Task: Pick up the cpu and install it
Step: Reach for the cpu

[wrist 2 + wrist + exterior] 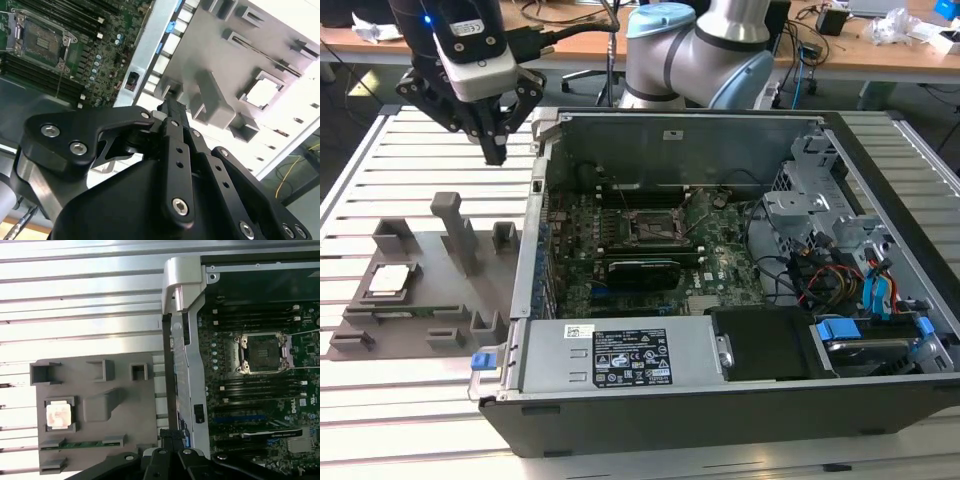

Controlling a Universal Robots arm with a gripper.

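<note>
Black end effector (170, 107) links sit closest to the lens in both wrist views. Its two fingers are drawn together at the tip with nothing between them, so it is closed and empty. In the exterior view it hangs at the upper left of the frame, above the slatted tabletop (420, 130) and well apart from any part.

One cpu (59, 415) lies flat with its pale metal top up, in a framed pocket of the grey holder plate (428, 298), at the left edge of the exterior view. The pocket likely keeps it square and in a known spot so it can be gripped from above. It has not been picked up.

One computer case (670, 135) lies on its side with the panel off, filling the middle and right of the exterior view. That turns its green board upward and makes it reachable from overhead. One socket (262, 352) sits on that board between rows of memory slots, and it appears bare inside.

The holder plate also carries one tall upright post (455, 230), several smaller blocks, and one green strip (80, 443) lying in a slot beside the cpu pocket.
</note>
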